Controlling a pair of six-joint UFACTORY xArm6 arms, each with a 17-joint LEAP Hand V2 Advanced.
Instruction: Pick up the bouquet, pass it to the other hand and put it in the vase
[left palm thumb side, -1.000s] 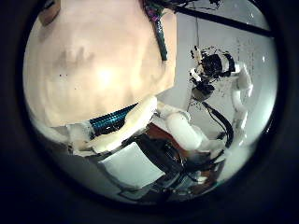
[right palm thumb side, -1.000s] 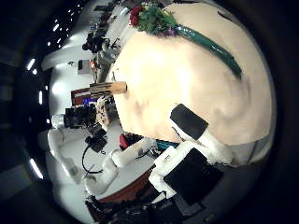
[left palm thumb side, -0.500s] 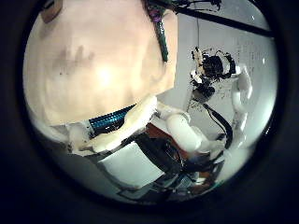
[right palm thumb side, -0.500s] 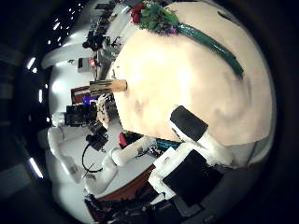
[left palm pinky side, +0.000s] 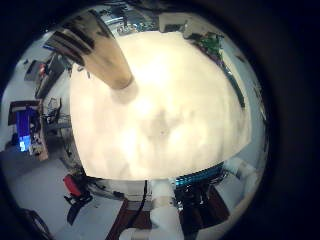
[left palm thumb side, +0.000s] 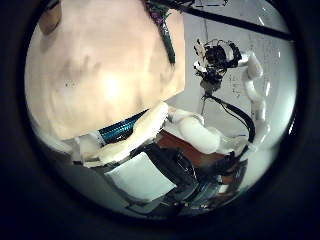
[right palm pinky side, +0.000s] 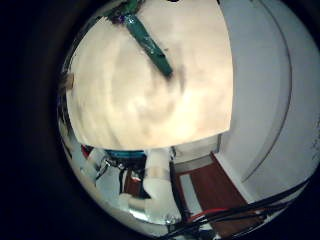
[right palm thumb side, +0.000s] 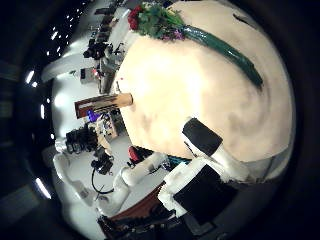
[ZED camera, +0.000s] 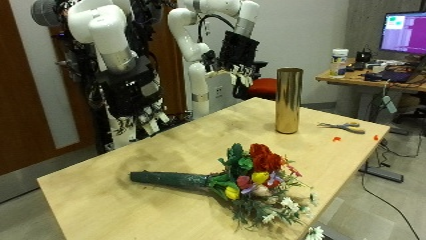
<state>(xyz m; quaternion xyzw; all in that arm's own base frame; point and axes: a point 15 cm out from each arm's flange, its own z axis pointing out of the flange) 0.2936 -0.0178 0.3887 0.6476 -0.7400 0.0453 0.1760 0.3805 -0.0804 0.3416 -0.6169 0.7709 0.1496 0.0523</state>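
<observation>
Robot hands are seen raised clear of the light wooden desk (ZED camera: 160, 155) in the outside view, both arms coming in from the upper left. Nearer and lower, the right robot hand (ZED camera: 140, 112) is held at the desk's far, robot-side edge with its fingers hanging down, relaxed and spread, nothing gripped among them. Farther back, the left robot hand (ZED camera: 241, 72) is held behind the desk's far side, near the vase (ZED camera: 288, 100); its fingers likewise hang loose and are closed on nothing. On the desk, the bouquet (ZED camera: 240, 178) is laid flat, well apart from both hands: its dark green wrapped stem (ZED camera: 171, 179) is pointed toward the edge below the right robot hand, while its red, yellow and white blooms are turned toward the opposite end of the desk. The tall gold vase is stood upright near the far edge of the desk, apart from the bouquet. Beyond the vase, a pair of scissors (ZED camera: 344, 126) is laid on the desk. In the right thumb side palm view, the bouquet (right palm thumb side: 190, 35) is shown lying across the desk top.
</observation>
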